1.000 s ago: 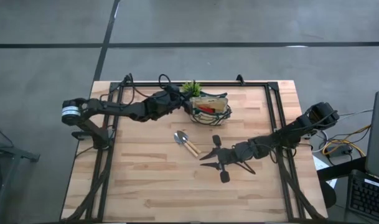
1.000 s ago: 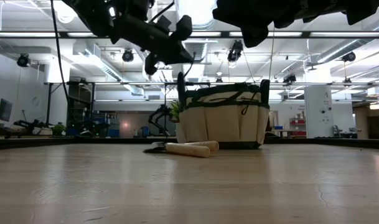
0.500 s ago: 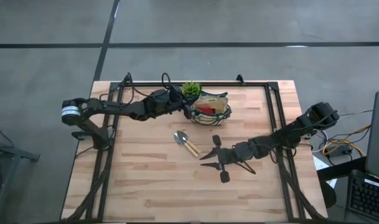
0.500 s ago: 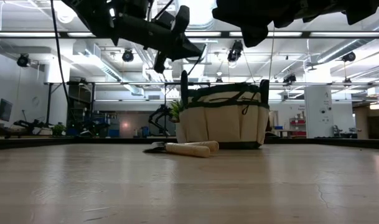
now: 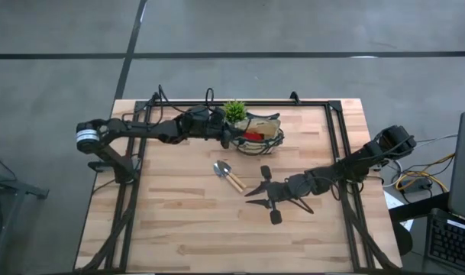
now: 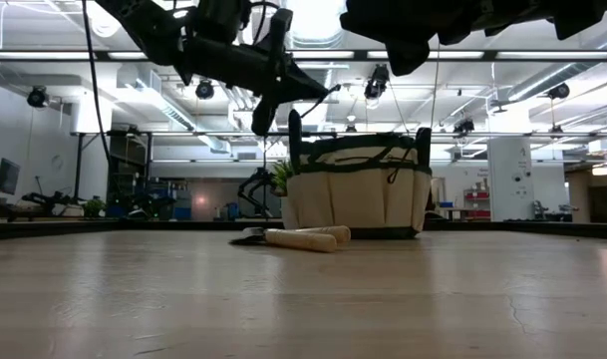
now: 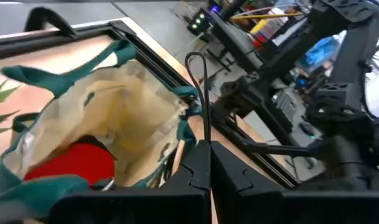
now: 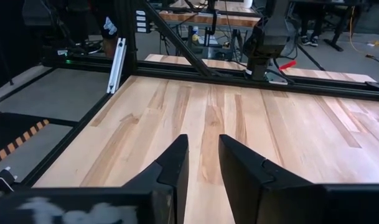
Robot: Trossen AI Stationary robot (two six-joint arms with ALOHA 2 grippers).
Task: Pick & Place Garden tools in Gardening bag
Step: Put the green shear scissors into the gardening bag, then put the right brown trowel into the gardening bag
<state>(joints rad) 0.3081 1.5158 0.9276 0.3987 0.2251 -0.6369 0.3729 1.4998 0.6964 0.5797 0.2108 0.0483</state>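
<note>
The gardening bag (image 5: 263, 134), beige with dark green trim, stands upright at the table's far middle; it also shows in the low view (image 6: 358, 194). A red soft lump (image 7: 71, 165) lies inside it. A trowel with a light wooden handle (image 5: 230, 176) lies flat on the table in front of the bag. My left gripper (image 7: 209, 149) is shut on a thin black loop, held nearly level just above the bag's left rim (image 5: 230, 137). My right gripper (image 8: 203, 146) is open and empty, raised over the table's middle (image 5: 253, 192), right of the trowel. The shears do not show.
A small green leafy plant (image 5: 234, 109) stands just behind the bag's left end. A dark metal frame (image 5: 335, 130) runs around the table's edges. Bare wood lies toward the near edge (image 5: 217, 237). Cables trail along my left arm (image 5: 159, 114).
My left gripper has gone toward the table's near edge, closer to the bag's left rim, and has turned, its fingers still nearly level. The bag, the trowel and my right arm have kept still.
</note>
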